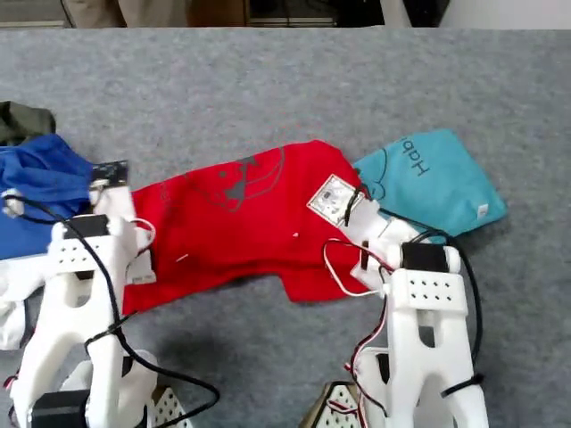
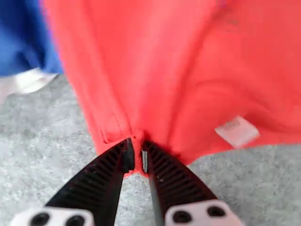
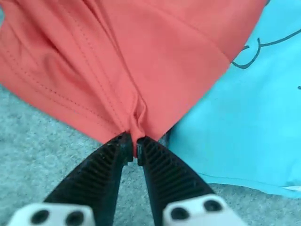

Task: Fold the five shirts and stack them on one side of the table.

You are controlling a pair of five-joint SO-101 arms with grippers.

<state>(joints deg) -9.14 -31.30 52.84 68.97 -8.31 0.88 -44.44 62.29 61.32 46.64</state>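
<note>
— What is lying on that grey table right now?

— The red shirt is taking up the most room. It is stretching across the middle of the table, from near the left edge towards the right, partly spread and partly bunched.

— And the others?

— The teal shirt is sitting folded towards the right edge, touching the red shirt's right end; the red cloth is overlapping its border a little. The blue shirt is lying crumpled at the left edge, just beside the red shirt's left end. A white garment is poking out at the left edge, nearer the front. A dark green garment is bunching at the left edge, on the far side of the blue one.

— Are the arms holding anything?

— Both are. The left gripper is pinching the hem at the red shirt's left end, fingers clamped with a fold of cloth between them. The right gripper is doing the same at the right end, clenched on a red fold right where it is meeting the teal.

— Anything smaller?

— A little white tag is showing on the red cloth close to the left gripper.
</note>
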